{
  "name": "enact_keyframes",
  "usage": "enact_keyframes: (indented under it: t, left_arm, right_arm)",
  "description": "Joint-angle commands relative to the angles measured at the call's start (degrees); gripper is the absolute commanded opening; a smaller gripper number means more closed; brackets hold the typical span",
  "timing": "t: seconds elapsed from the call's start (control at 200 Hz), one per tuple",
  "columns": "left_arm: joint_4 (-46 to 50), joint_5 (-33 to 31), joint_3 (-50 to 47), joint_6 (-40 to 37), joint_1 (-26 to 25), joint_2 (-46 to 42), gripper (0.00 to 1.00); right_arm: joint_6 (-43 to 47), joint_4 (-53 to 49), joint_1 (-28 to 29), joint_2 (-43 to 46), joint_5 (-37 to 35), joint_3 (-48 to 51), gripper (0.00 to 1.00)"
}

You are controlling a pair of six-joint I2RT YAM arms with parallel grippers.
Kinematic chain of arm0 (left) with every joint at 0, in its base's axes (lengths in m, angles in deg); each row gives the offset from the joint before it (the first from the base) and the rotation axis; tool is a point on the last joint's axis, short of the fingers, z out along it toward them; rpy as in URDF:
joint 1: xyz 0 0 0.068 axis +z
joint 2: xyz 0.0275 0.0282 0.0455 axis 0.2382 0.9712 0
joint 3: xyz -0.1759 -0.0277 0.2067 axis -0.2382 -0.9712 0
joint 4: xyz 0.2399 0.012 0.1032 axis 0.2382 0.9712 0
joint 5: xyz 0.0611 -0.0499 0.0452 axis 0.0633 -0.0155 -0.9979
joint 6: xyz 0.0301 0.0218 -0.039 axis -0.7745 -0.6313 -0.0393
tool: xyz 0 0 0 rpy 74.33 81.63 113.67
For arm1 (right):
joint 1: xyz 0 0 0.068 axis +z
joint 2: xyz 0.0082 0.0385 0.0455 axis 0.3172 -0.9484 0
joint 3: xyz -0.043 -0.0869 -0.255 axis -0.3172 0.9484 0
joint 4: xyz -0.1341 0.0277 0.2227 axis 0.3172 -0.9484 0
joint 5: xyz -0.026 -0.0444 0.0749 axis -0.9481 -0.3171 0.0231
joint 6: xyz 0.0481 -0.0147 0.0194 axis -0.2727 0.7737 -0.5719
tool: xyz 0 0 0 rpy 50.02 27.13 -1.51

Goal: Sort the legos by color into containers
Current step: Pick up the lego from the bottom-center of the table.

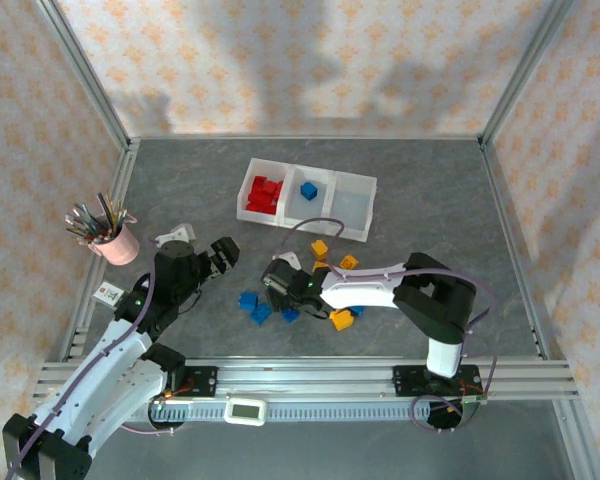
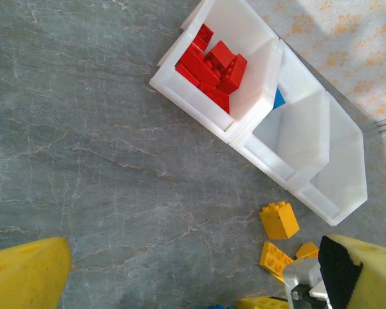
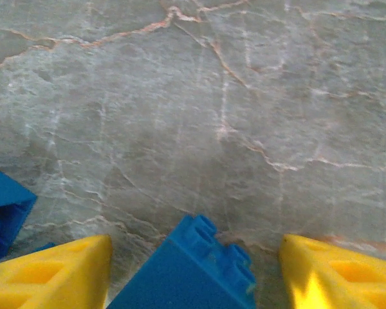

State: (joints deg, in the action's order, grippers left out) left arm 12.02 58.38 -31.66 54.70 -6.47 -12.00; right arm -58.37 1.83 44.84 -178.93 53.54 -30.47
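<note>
Two matched arms here: the left arm (image 1: 110,350) shows white shells between black joints, and the right arm (image 1: 365,290) has the same white shell plus a chunky black elbow block. A thin purple-grey cable (image 1: 485,310) loops along the right one. From above, the left gripper (image 1: 225,252) and right gripper (image 1: 277,283) read black. Up close, the left fingers (image 2: 26,273) are bright yellow, one faced with a black pad (image 2: 338,270). The right fingers (image 3: 51,277) are yellow too, moulded with hollow pockets.
</note>
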Motion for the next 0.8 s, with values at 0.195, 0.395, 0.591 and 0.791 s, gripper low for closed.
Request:
enact_keyframes:
  t: [0.195,0.395,0.591,0.791]
  left_arm:
    - [-0.67,-0.02,-0.16,0.11,0.18,0.11,0.99]
    - [-0.54,0.24,-0.01,0.02,0.12,0.03,0.99]
    - [-1.81,0.41,0.96,-0.33,0.12,0.52,0.99]
    - [-4.89,1.04,3.44,-1.36,0.13,3.76,0.99]
  right_arm:
    - [-2.97,-3.37,0.39,2.14,-3.78,0.34,0.51]
    - [-2.14,-3.26,0.30,1.66,-5.40,-1.50,0.36]
    - [0.26,-3.18,-1.72,5.88,-6.30,-3.49,0.30]
    - [5.23,-2.61,-8.84,6.87,-7.84,-9.29,0.30]
